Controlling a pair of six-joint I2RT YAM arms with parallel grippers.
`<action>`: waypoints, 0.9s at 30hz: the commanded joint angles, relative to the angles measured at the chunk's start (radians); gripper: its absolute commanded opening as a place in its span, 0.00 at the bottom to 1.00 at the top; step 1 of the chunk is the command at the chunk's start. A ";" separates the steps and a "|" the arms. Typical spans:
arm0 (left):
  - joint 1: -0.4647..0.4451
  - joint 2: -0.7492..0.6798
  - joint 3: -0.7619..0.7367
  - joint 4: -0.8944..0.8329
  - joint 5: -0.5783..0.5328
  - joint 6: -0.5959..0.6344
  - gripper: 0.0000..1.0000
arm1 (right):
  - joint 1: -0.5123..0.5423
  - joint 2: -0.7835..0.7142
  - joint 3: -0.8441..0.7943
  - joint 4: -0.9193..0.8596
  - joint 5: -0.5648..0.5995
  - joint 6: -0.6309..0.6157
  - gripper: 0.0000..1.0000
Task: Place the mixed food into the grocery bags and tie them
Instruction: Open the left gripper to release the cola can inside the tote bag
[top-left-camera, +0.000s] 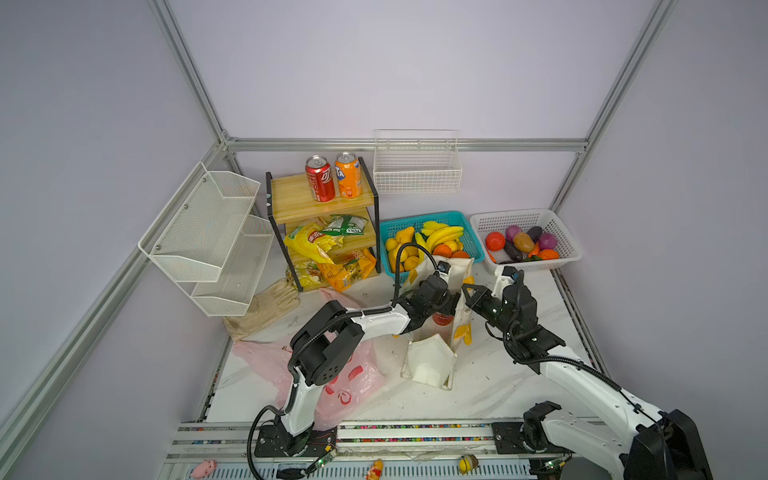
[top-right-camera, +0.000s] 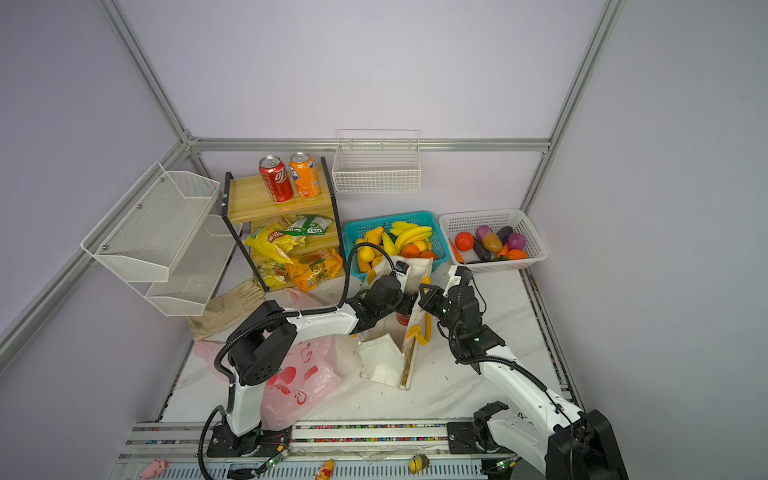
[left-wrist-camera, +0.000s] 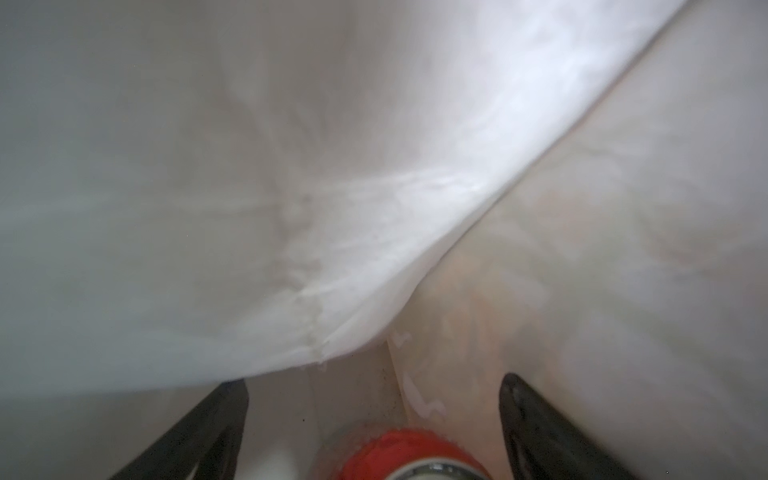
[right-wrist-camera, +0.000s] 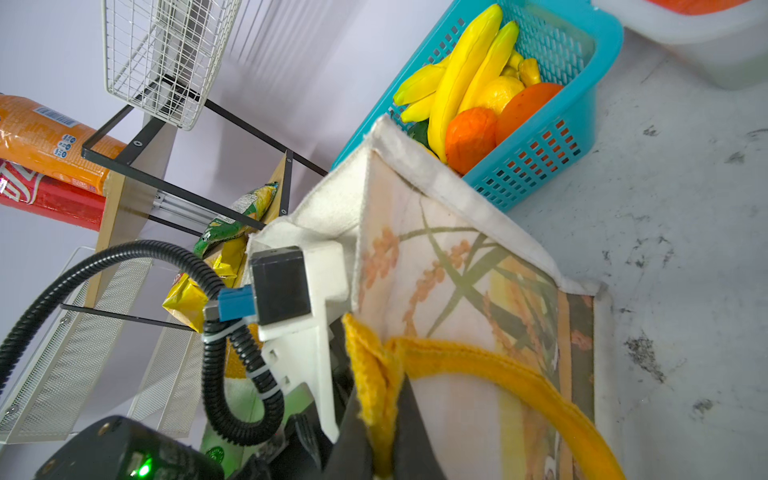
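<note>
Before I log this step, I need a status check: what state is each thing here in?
left gripper: open, inside the tote.
right gripper: shut on the tote's yellow handle.
tote: standing, mouth open, untied.
bagged cola can: upright in the tote.
pink bag: slack on the table, untied.
shelf cola can: upright.
orange can: upright.

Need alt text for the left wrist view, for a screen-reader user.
The left gripper stands open inside the white tote bag, its two dark fingers either side of the top of a red can. Creased pale cloth fills the rest of the view.
</note>
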 joint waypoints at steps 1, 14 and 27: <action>-0.008 -0.093 -0.014 0.068 0.020 0.038 0.95 | 0.000 0.012 0.001 -0.016 0.016 -0.019 0.00; -0.004 -0.248 0.032 -0.115 -0.017 0.011 0.93 | 0.000 0.022 0.025 -0.036 0.039 -0.047 0.00; 0.040 -0.437 0.030 -0.202 0.013 -0.020 0.91 | 0.000 0.038 0.038 -0.024 0.042 -0.062 0.09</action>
